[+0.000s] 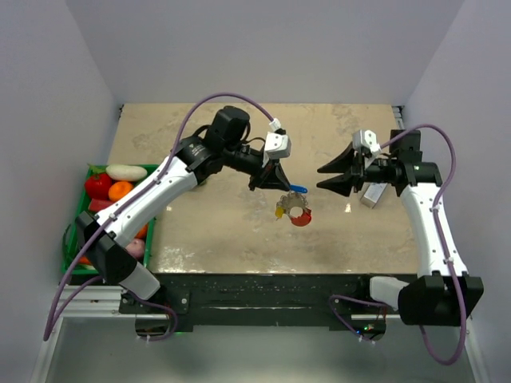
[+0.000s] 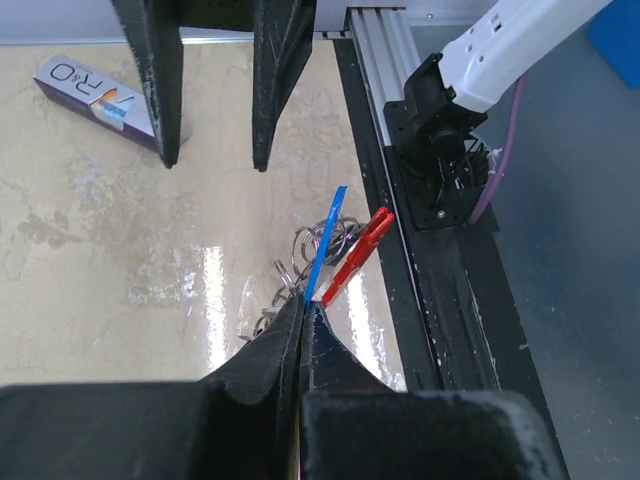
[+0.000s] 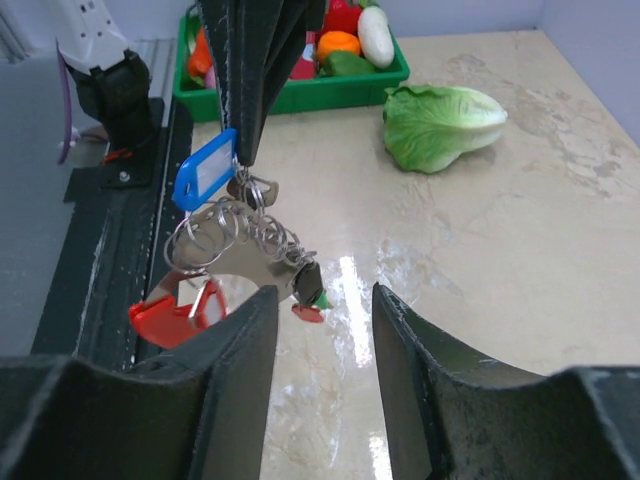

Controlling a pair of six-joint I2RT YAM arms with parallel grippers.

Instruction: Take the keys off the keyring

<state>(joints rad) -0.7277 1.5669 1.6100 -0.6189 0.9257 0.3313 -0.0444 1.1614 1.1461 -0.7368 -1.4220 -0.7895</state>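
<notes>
Above the table my left gripper (image 1: 277,180) is shut on a blue tag (image 1: 297,189) of the bunch. The keyring (image 3: 200,240), a cluster of silvery rings, dangles under the blue tag (image 3: 205,168). A red fob (image 3: 165,315) hangs lowest, and small keys (image 3: 310,290) with green and red heads stick out to the side. My right gripper (image 1: 321,177) faces the bunch from the right, open, with nothing between its fingers. In the right wrist view the keys sit just ahead of my right gripper (image 3: 322,292). The left wrist view shows the blue tag (image 2: 325,240) edge-on beside the red fob (image 2: 358,258).
A green basket (image 1: 80,207) of toy fruit and vegetables stands at the table's left edge. A lettuce (image 3: 445,125) lies on the table near it. A small white-and-blue box (image 1: 373,194) lies under the right arm. The black base rail (image 2: 440,300) runs along the near edge.
</notes>
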